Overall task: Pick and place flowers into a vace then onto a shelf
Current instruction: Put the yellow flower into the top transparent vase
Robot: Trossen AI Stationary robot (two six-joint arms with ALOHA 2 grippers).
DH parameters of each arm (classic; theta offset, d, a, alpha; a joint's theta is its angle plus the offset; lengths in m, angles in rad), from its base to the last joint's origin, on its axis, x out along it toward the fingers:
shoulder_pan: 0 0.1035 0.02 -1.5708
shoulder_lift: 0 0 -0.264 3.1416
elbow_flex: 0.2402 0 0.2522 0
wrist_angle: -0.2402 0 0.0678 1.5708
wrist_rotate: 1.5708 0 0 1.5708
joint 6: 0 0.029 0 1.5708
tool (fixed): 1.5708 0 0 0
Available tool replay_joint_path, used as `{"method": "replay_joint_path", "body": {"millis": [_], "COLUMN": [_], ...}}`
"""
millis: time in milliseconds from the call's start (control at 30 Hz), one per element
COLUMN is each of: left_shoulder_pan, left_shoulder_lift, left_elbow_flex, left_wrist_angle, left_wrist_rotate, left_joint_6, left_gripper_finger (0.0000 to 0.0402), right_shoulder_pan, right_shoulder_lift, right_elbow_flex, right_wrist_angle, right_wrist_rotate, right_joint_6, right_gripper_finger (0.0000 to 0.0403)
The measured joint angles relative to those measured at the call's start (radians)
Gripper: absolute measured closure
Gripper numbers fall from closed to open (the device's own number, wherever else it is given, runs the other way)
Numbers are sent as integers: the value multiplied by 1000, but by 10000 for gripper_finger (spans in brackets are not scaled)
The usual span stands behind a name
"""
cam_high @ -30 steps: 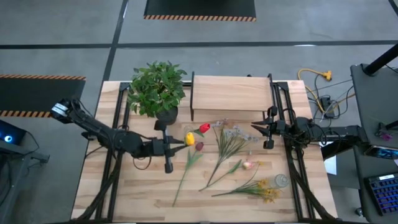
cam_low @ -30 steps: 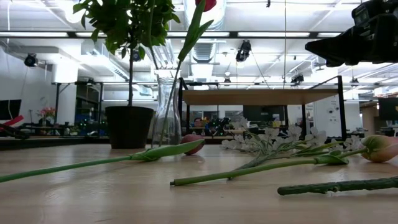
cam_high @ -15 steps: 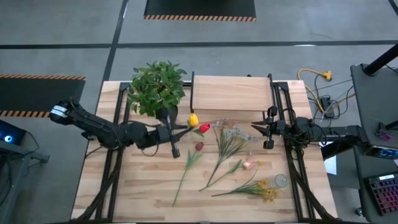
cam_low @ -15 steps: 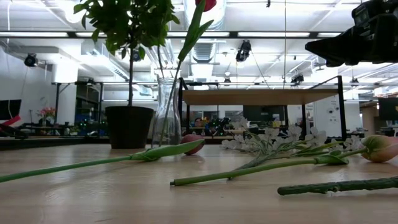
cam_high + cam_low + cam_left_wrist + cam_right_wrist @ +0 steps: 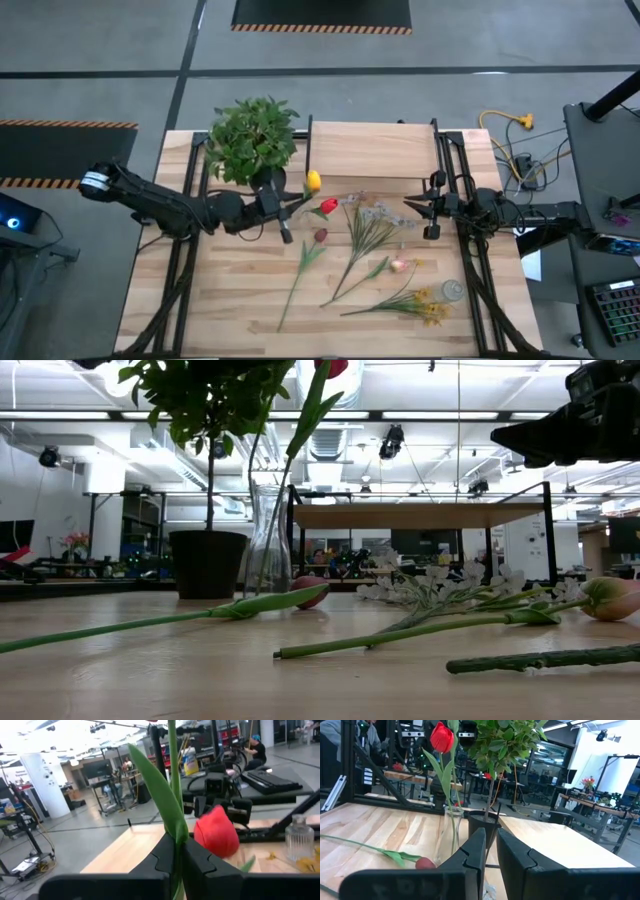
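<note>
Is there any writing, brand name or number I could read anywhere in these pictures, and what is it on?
None can be read.
The yellow bottle in the room behind the table, seen in the left wrist view, carries a label, but it is too blurred to read.
The flowers, the vase and the shelf show no writing.

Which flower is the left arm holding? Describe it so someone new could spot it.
Start at the potted plant at the back left of the table, beside the shelf. Just right of its pot, the left gripper is shut on a green stem topped by the yellow tulip. It is the only yellow tulip; the red tulip beside it stands in the vase, and the rest lie flat.
</note>
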Motion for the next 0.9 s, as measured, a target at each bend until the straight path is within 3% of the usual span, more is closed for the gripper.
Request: {"method": "replay_joint_path", "body": {"millis": [467,900], "left_shoulder_pan": [0,-2], "left_shoulder_lift": [0,-1], "left_elbow_flex": [28,22], "left_wrist_angle": [32,109], "left_wrist_rotate": [4,66], "left_joint_6": [57,-17], "left_gripper_finger": [402,402], "right_shoulder_pan": [0,0], "right_shoulder_lift": [0,0], "right_elbow_flex": [0,0], "right_wrist_angle": [-8,-11], "right_wrist_rotate": [0,1], "right_joint_6": [-8,-8], "right_gripper_finger": [364,364]}}
